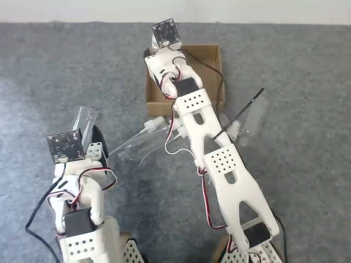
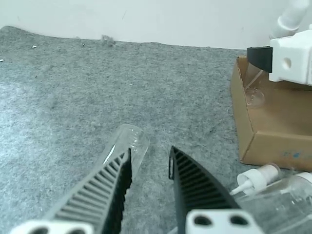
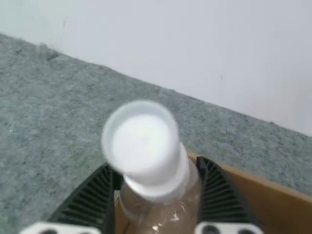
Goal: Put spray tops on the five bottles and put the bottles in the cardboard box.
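Right gripper point(image 3: 156, 168) grasps bottle point(image 3: 142, 139) over cardboard box point(image 3: 265, 200); left gripper point(image 2: 150, 158) empty; box print point(image 2: 292, 155) illegible.

White perforated arms point(image 1: 222, 161), black servos point(image 1: 187, 87), red wiring point(image 1: 207, 203), ribbed black hands point(image 2: 150, 163)

You have a rough, matt grey felt-like cloth point(image 2: 73, 97) over the table, a matt brown cardboard box point(image 2: 263, 141), a clear glossy plastic bottle point(image 3: 161, 207) with a smooth white plastic top point(image 3: 141, 141), and ribbed matt black plastic fingers point(image 2: 195, 183) on smooth white plastic arms point(image 1: 219, 159).
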Motion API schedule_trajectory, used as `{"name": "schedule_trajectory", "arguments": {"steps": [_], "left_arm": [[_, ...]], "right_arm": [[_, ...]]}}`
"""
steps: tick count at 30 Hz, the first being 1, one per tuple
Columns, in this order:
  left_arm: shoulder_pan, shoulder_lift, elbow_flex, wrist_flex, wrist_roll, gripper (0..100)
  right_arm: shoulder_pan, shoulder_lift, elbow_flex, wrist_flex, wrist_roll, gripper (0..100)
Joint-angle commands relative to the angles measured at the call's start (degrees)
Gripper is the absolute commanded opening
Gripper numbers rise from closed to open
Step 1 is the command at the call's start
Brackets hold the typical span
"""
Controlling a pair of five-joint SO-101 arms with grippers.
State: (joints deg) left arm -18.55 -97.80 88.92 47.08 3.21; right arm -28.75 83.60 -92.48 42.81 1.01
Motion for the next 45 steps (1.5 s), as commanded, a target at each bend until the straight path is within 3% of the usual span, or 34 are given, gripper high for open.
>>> {"name": "schedule_trajectory", "arguments": {"steps": [1,9,21,26,39,45], "left_arm": [[0.0,-1.1,-0.7,0.4,-1.2,12],[0.0,-1.1,-0.7,0.4,-1.2,12],[0.0,-1.1,-0.2,0.2,-1.3,12],[0.1,-1.1,-0.2,0.2,-1.3,12],[0.1,-1.1,-0.1,0.2,-1.4,12],[0.1,-1.1,-0.1,0.2,-1.4,12]], "right_arm": [[1.0,-1.7,-3.9,5.8,-0.6,10.2],[1.4,-1.8,-3.9,5.4,-0.7,10.2],[0.6,5.6,-1.9,-5.5,0.1,10.2],[0.6,8.3,-1.9,-9.8,5.5,10.2],[0.7,8.8,-2.4,-9.5,5.2,10.4],[0.7,8.7,-2.5,-6.1,2.5,23.4]]}}
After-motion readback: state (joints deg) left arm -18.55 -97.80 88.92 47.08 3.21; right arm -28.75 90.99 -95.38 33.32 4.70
